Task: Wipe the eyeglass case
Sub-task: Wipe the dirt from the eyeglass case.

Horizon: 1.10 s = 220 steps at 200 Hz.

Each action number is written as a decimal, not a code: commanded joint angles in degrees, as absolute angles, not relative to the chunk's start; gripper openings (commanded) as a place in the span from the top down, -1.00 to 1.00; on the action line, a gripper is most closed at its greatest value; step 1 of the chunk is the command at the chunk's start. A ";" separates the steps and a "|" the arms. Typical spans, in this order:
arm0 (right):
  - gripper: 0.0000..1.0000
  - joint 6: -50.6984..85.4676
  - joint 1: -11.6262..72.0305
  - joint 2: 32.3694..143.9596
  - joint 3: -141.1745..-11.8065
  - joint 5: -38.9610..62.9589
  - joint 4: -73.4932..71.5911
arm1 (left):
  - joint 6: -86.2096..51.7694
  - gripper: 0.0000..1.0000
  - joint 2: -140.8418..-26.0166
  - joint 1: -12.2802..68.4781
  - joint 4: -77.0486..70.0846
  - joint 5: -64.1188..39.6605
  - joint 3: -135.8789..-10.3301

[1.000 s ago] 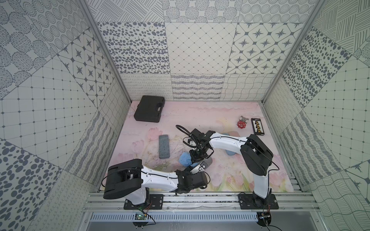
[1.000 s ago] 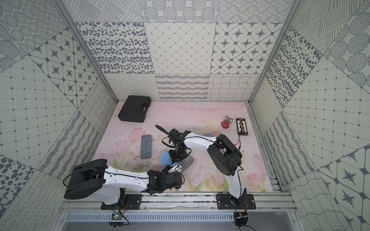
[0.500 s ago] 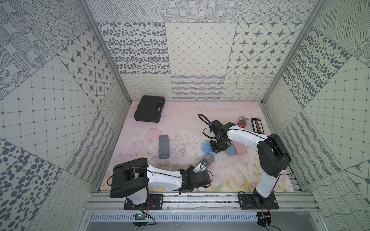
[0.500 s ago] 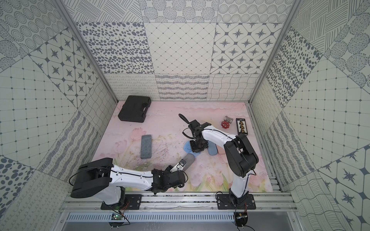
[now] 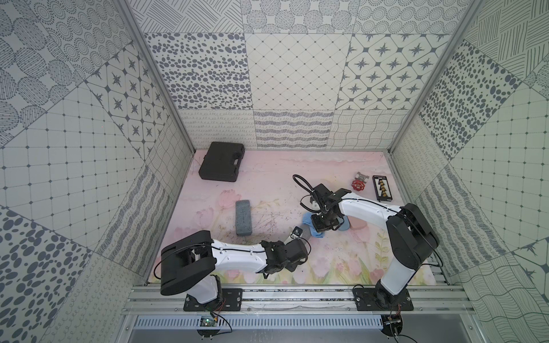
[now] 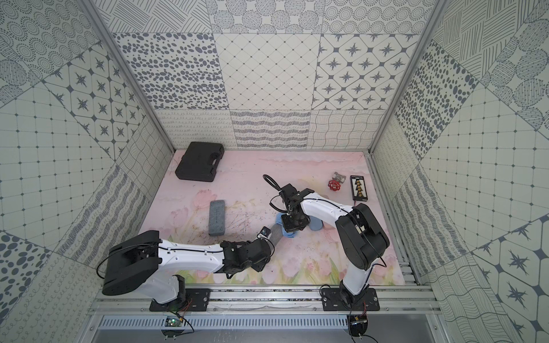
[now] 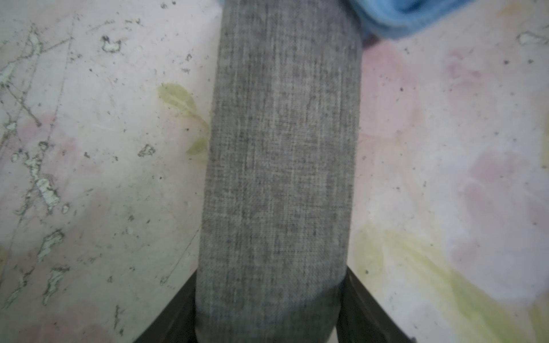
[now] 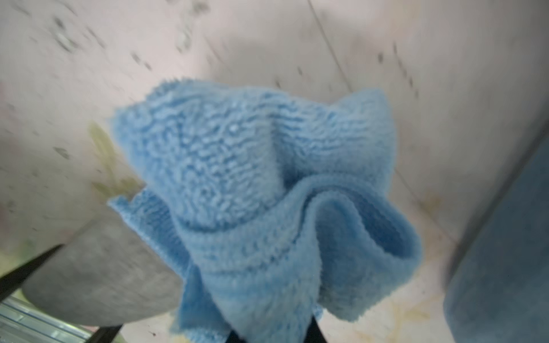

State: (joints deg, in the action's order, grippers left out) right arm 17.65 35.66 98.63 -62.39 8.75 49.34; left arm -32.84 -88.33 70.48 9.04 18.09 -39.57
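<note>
Two grippers are meeting over one object near the middle of the mat. The left gripper is clamping the near-left end of the eyeglass case. Its dark fingers are pressing in on either side of the grey fabric shell, so the jaws are standing only as far apart as the case is wide.

The case is pointing away from that gripper, its long axis running from near-left to far-right, straight toward the right gripper. That gripper is pinching tight on a bunched blue cloth, which is hanging down and touching the far-right end of the case.

The coming stroke is probably turning on this alignment. The cloth is sitting at the far end, so it should be travelling along the axis toward the left gripper. The right arm is doing the wiping while the left is only steadying. Whether the case is resting on the mat or being held just above it is not showing.

The eyeglass case is closed and is hiding any contents. A black hard case is lying shut at the far left, contents unseen. A black tray at the far right is holding a row of small yellow pieces.
</note>
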 commanded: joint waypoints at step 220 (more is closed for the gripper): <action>1.00 39.31 34.30 88.01 -64.80 39.60 30.76 | -31.99 0.85 -90.59 64.97 12.74 2.25 -40.17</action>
